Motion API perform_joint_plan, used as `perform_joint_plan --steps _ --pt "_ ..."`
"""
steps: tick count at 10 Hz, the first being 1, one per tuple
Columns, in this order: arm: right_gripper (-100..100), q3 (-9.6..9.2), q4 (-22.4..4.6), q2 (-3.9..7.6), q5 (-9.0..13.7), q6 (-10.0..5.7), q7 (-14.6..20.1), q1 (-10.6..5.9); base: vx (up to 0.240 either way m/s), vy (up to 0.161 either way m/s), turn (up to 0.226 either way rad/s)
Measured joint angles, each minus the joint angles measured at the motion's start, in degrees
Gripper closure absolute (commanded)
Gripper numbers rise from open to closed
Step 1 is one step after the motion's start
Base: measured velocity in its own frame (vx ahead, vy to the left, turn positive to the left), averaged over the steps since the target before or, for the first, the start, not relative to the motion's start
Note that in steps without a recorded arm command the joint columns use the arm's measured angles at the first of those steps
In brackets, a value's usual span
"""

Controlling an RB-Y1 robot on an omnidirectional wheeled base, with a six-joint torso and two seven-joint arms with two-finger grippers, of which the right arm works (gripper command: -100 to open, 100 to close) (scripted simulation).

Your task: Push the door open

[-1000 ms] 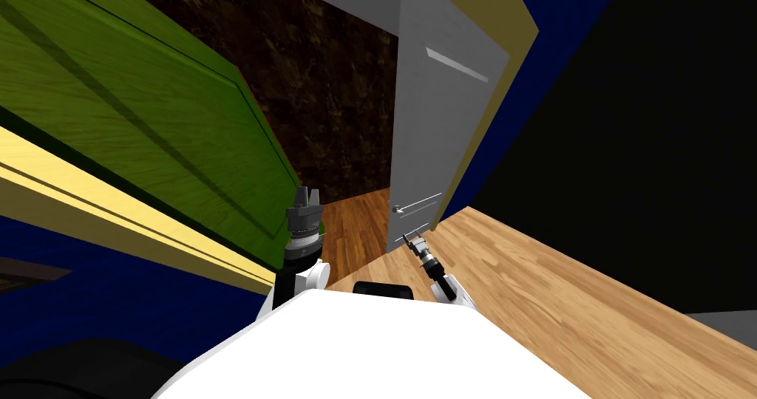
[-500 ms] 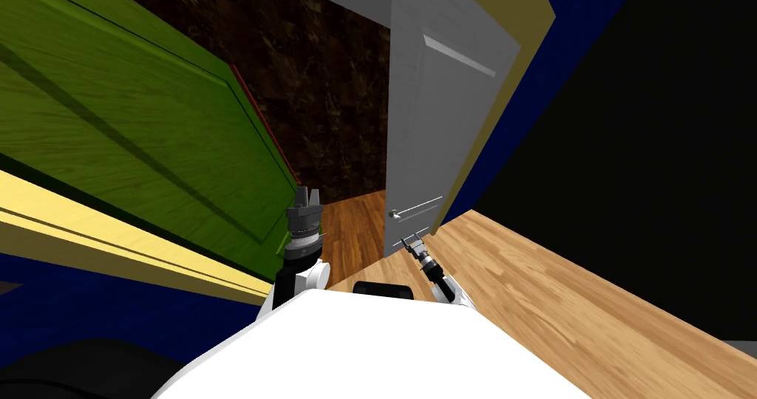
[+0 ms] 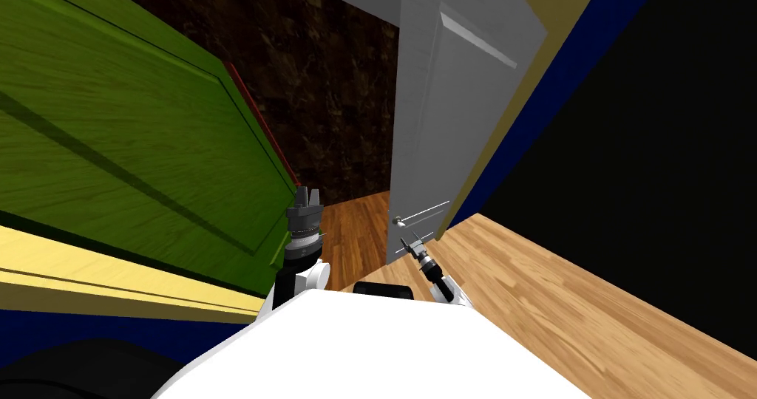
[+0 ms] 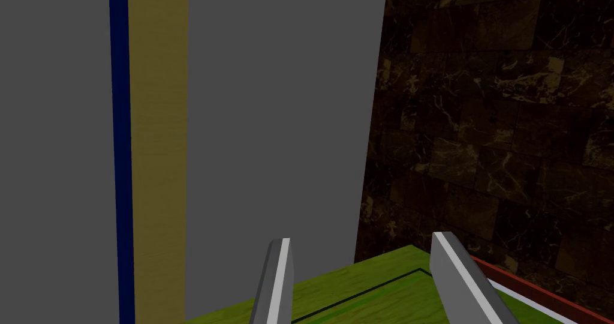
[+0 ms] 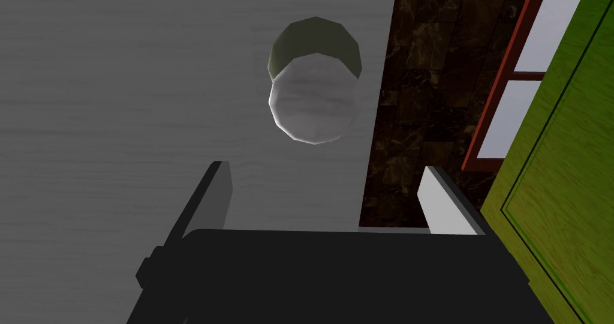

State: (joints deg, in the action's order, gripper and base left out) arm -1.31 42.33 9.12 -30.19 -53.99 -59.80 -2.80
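A grey door (image 3: 436,121) stands ajar ahead, with a round pale knob (image 3: 398,220) near its free edge. My right gripper (image 3: 407,241) is just below the knob, at the door's face. In the right wrist view the grey door (image 5: 120,98) is close, and the knob (image 5: 313,98) sits a little beyond the open right gripper (image 5: 324,169), which holds nothing. I cannot tell whether the fingers touch the door. My left gripper (image 3: 307,192) points up beside a green panelled door (image 3: 133,136). In its wrist view the left gripper (image 4: 360,239) is open and empty.
Through the gap I see a dark brown marbled wall (image 3: 333,84) and wood floor (image 3: 355,232). A yellowish door frame (image 3: 510,106) and blue wall border the grey door. Wood floor (image 3: 562,298) runs to my right, with a black area (image 3: 665,158) beyond it.
The whole head view has shifted and rolled, so I have moved; the grey door and green door look larger. Both grippers keep their pose.
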Motion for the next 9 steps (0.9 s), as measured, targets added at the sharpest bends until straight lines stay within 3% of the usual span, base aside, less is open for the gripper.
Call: perform_joint_plan --steps 4,5,9 --pt "-100 0.4 -0.57 -0.86 0.23 0.25 -0.91 -0.18 0.169 0.058 0.025" --pt "100 0.41 -0.58 -0.89 0.23 0.25 -0.96 -0.21 -0.01 -0.005 -0.003" --pt "100 0.4 -0.52 -0.93 0.23 0.44 -0.93 -0.44 -0.01 -0.005 0.008"
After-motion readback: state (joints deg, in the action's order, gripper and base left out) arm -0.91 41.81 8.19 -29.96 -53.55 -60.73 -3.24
